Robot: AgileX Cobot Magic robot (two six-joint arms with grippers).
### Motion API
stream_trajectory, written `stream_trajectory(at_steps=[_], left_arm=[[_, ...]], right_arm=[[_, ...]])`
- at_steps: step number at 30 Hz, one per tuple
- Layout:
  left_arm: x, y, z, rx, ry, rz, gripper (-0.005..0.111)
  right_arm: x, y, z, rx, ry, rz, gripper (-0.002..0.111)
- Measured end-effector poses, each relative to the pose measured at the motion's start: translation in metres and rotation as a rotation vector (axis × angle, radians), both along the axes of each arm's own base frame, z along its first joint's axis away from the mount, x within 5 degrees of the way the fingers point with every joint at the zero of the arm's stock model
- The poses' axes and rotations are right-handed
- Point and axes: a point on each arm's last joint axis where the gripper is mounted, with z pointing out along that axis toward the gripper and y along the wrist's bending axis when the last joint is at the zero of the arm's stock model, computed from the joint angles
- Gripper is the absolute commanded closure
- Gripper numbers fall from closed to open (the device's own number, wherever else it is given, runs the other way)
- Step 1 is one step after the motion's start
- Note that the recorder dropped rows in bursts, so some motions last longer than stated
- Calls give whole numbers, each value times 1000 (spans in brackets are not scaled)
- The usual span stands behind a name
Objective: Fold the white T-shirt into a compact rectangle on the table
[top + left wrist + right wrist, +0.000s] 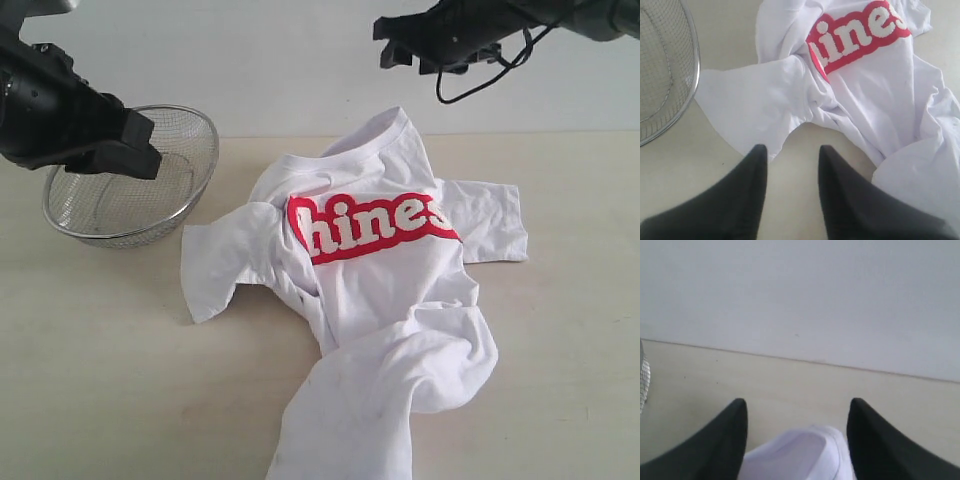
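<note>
The T-shirt (380,290) lies crumpled in the middle of the tabletop (100,380), not folded at all. Red lettering faces up across the chest, the collar points to the far side, and one sleeve spreads left while the other lies flat on the right. The hem end is bunched and twisted toward the near edge. At far left sits a mesh bowl (130,200), close to the left sleeve but apart from it. The left end effector (792,148) hovers over the bowl's near side, fingers parted, nothing between them. The right end effector (797,401) is high above the collar, spread wide, also empty.
</note>
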Motion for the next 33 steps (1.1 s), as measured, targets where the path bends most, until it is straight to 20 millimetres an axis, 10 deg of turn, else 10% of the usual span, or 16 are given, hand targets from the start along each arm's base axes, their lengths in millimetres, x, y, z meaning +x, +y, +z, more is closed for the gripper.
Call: stream_trajectory(at_steps=[5,10,18,25,33], left_arm=[[0,-1,0,-16,5,2,95],[1,-9,3,-98,-17,-31,102],[35,-31,-45,-212,92,-64,102],[57,-39,-83,-241,132,-33,102],[81,-46,-98,-253,135,-8,102]], right_arm=[[-18,-10,54,-20,-69,4,108],[-44,-35,81,-90,33,25,108],[-62,-72,25,-109,364,4,108],[-80,-69,-43,-71,540,32,108],[-90,-61,-69,-55,588,59,108]])
